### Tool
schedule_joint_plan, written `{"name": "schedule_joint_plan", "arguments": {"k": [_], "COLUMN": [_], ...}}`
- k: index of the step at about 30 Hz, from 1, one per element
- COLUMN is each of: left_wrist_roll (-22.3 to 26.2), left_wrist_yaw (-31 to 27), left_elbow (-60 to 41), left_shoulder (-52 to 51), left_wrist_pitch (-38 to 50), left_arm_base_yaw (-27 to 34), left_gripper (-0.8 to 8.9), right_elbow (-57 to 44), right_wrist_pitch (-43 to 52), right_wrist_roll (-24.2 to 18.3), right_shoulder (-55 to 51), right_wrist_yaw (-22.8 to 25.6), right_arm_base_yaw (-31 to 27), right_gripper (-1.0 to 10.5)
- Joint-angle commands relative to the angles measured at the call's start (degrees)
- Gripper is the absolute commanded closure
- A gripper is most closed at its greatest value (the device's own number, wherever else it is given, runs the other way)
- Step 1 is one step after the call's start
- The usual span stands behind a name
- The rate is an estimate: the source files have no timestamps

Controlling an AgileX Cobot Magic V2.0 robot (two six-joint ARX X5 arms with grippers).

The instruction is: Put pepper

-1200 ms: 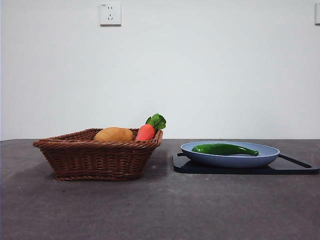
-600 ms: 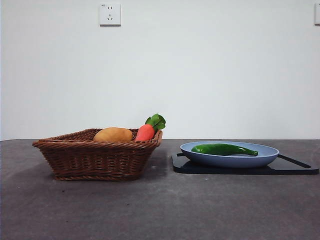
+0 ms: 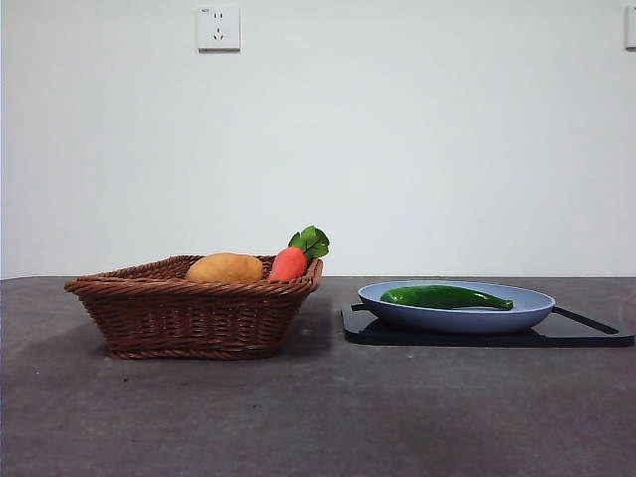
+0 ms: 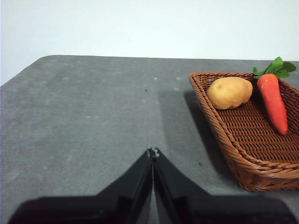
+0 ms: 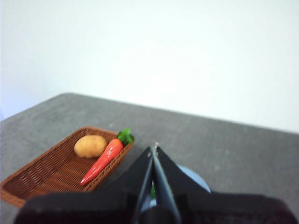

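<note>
Nothing on the table had shifted over the last second; neither arm showed in the front view. Pepper (image 3: 445, 296) lay in the blue plate (image 3: 527, 310) on a black tray (image 3: 586, 336), long axis across that view, pointed tip away from the wicker basket (image 3: 189, 316) holding potato (image 3: 226, 267) and carrot (image 3: 290, 262). Right gripper (image 5: 153, 150), jaws pressed together and empty, hung high and short of the plate, a green sliver showing just under its tips. Left gripper (image 4: 153, 152), likewise closed and empty, waited beyond the basket's far side. Right arm judged nearer for the pick.
</note>
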Motion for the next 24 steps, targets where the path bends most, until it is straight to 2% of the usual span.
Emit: {"name": "schedule_joint_plan", "arguments": {"k": [1,8,10,15,24], "left_wrist_roll": [-0.4,-0.4,-0.4,-0.4,-0.4], "left_wrist_yaw": [0.3,0.3,0.3,0.3,0.3], "left_elbow": [-0.5,-0.5,-0.5,-0.5,-0.5], "left_shoulder": [-0.2,-0.2,-0.2,-0.2,-0.2], "left_wrist_pitch": [0.6,0.6,0.6,0.6,0.6], "left_arm_base_yaw": [0.2,0.2,0.2,0.2,0.2], "left_gripper": [8.05,8.05,8.05,8.05,8.05], "right_elbow": [-8.4,-23.6,-26.9,-32.4,-37.5], "right_wrist_pitch": [6.9,13.4,13.7,13.7,13.5], "right_wrist_roll": [0.4,0.6,1.4,3.7,5.8], "right_shoulder": [-4.1,-12.7,-14.6,-18.6,-21.5], "right_wrist_yaw": [0.2,0.8,3.0,7.7,7.7], "right_arm_base_yaw": [0.0,0.0,0.0,0.0,0.0], "right_gripper": [9.4,9.4,9.4,9.4,9.4]}}
